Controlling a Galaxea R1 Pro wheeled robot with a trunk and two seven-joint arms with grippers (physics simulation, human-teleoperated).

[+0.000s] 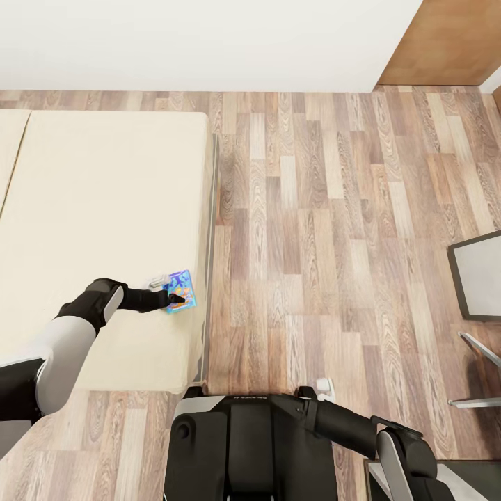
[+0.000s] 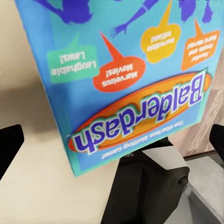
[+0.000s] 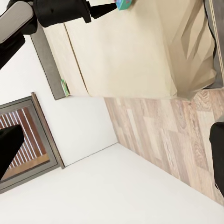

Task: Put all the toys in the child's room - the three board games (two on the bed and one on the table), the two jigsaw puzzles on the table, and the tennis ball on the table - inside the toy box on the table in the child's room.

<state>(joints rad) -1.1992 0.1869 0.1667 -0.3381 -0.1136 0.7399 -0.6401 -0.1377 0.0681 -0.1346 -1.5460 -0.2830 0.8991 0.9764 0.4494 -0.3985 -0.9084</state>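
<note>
The left arm reached over the bed (image 1: 97, 209), its gripper (image 1: 175, 299) at a board game (image 1: 180, 291) lying near the mattress corner, close to the edge that met the wood floor (image 1: 334, 229). In the left wrist view the box (image 2: 126, 74) — blue, with "Balderdash" printed across an orange oval — sat between the two dark fingertips (image 2: 9, 147), which stood wide apart on either side; whether they pressed the box could not be told. The right gripper (image 3: 112, 154) hung idle with its fingers spread and nothing between them. The box was judged light, stiff and flat, with a smooth printed skin likely to slip — best taken across its thin edges, near the middle, so it would not swing or tilt once lifted off the soft bedding.
</note>
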